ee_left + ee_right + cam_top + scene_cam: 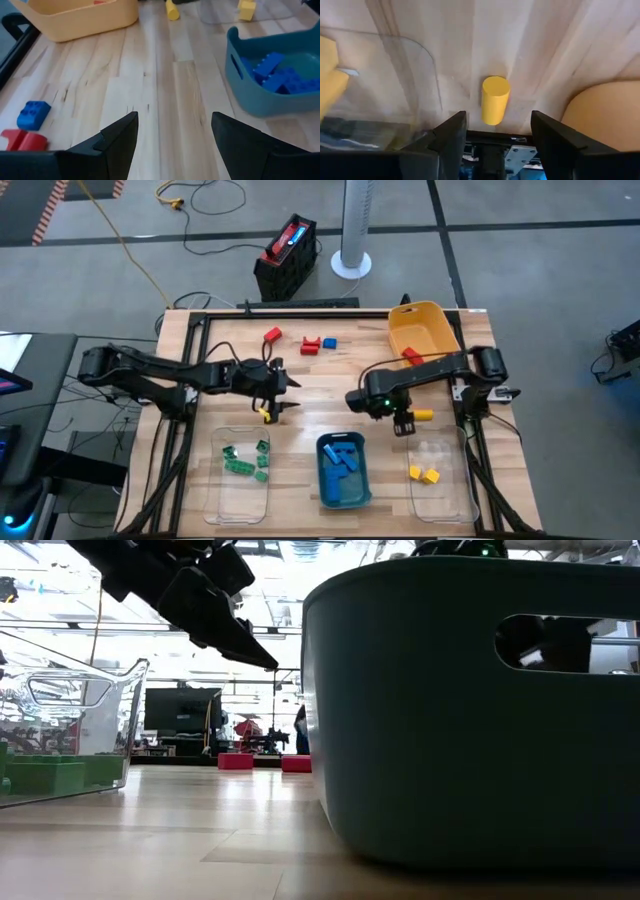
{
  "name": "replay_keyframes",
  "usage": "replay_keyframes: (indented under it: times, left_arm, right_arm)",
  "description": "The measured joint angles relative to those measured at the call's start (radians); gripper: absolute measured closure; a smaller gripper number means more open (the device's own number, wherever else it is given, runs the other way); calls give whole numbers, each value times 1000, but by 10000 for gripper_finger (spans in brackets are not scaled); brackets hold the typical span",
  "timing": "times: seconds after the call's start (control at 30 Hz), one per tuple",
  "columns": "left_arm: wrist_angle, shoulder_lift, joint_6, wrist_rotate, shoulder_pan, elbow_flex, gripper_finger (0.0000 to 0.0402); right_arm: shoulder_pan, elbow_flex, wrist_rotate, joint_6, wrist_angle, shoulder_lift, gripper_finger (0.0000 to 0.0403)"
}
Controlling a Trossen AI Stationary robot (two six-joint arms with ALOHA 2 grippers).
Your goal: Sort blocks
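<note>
bare wood centre [330, 395], bins [343, 470] along front

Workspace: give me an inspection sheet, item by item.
Surface: wooden table, framed by black rails.
Job's things: green blocks in left clear bin; blue blocks in teal bin; yellow blocks in right clear bin; red and blue blocks loose at the far side; yellow cylinder loose beside right clear bin.
Also for the job: yellow bin holding a red piece.
Grippers: left gripper open over bare wood; right gripper open at the cylinder.
Cables: yellow cord on floor.
Surroundings: black crate, white pole base.
</note>
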Motion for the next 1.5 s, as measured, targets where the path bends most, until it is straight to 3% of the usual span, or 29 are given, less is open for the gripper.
replay_keyframes:
  times: [0.1,0.3,0.4,0.63,0.87,1.1,1.5]
  left_arm:
    - [-20,0,-14,-47,-24,0,155]
    - [-40,0,-30,-85,-54,0,155]
    - [-38,0,-16,-85,-59,-1,155]
    - [-83,0,17,-85,-59,-1,155]
    - [-125,0,82,-84,-59,-2,155]
    - [-142,0,153,-68,-59,-3,155]
    - [-131,0,236,-69,-59,-3,155]
  right_arm:
    - [-24,35,-44,123,-41,-5,169]
    - [-121,43,-176,546,21,-4,191]
    - [-128,39,-211,618,9,9,211]
    - [-125,-38,-191,733,-43,85,256]
    - [-53,-86,-47,829,18,89,274]
    - [-43,-190,-99,911,91,-41,250]
    - [-38,-375,-98,1110,217,-210,166]
